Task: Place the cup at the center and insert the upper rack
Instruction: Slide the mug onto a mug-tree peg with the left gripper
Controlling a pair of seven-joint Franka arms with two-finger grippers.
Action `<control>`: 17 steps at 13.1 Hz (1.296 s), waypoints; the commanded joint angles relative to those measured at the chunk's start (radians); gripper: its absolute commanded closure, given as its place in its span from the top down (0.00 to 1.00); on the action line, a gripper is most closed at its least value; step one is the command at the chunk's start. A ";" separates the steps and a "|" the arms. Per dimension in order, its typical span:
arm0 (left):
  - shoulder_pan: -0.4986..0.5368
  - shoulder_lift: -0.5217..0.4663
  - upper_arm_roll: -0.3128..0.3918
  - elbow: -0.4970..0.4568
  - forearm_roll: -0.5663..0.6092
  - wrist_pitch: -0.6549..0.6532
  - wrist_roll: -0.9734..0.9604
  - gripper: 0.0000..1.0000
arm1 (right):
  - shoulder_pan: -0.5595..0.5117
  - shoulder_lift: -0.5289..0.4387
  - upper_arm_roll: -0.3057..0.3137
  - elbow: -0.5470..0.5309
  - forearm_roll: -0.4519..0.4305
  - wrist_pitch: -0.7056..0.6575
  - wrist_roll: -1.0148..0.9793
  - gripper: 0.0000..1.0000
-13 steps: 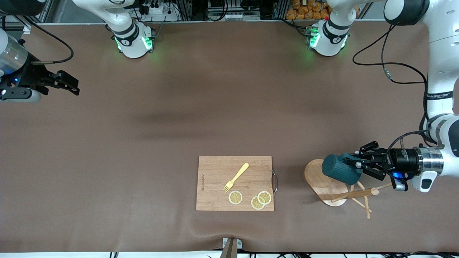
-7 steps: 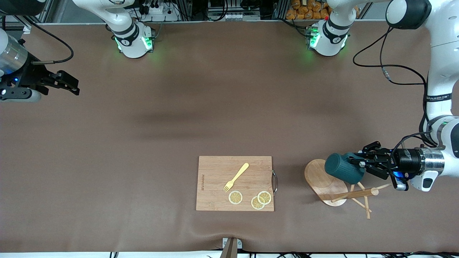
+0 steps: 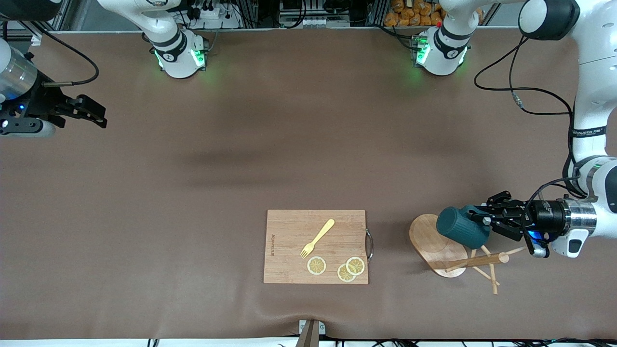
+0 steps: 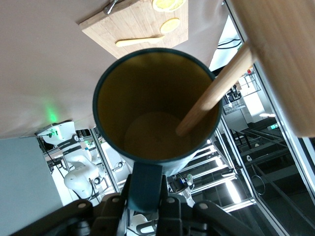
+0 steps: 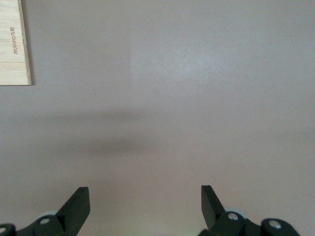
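Note:
The dark teal cup [image 3: 460, 226] lies on its side in the air over the oval base [image 3: 426, 238] of the upper rack, which stands upright on the table toward the left arm's end. My left gripper [image 3: 483, 221] is shut on the cup's handle. In the left wrist view the gripper [image 4: 146, 196] pinches the handle, the cup's tan inside [image 4: 142, 140] faces the camera, and one dowel peg [image 4: 216, 88] of the rack reaches into its mouth. The rack's post [image 3: 475, 261] and crossed pegs rise toward the front camera. My right gripper [image 3: 99, 115] waits open and empty over the right arm's end.
A rectangular wooden cutting board [image 3: 289, 231] lies beside the rack, toward the table's middle, with a yellow fork [image 3: 318, 237] and three lemon slices [image 3: 316, 265] on it. Its corner shows in the right wrist view [image 5: 12, 44], where the open right gripper [image 5: 145, 199] hangs over bare brown table.
My left gripper and the cup have shifted a little toward the left arm's end of the table, then stayed still. The right arm has not moved.

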 commanded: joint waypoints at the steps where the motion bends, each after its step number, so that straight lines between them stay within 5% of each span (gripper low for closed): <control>1: 0.020 0.020 -0.009 0.011 -0.024 -0.017 0.036 0.00 | 0.008 -0.026 -0.003 -0.018 -0.016 -0.005 0.020 1.00; 17: 0.041 0.060 -0.009 0.013 -0.118 -0.014 0.114 0.00 | 0.008 -0.026 -0.001 -0.018 -0.015 -0.005 0.020 1.00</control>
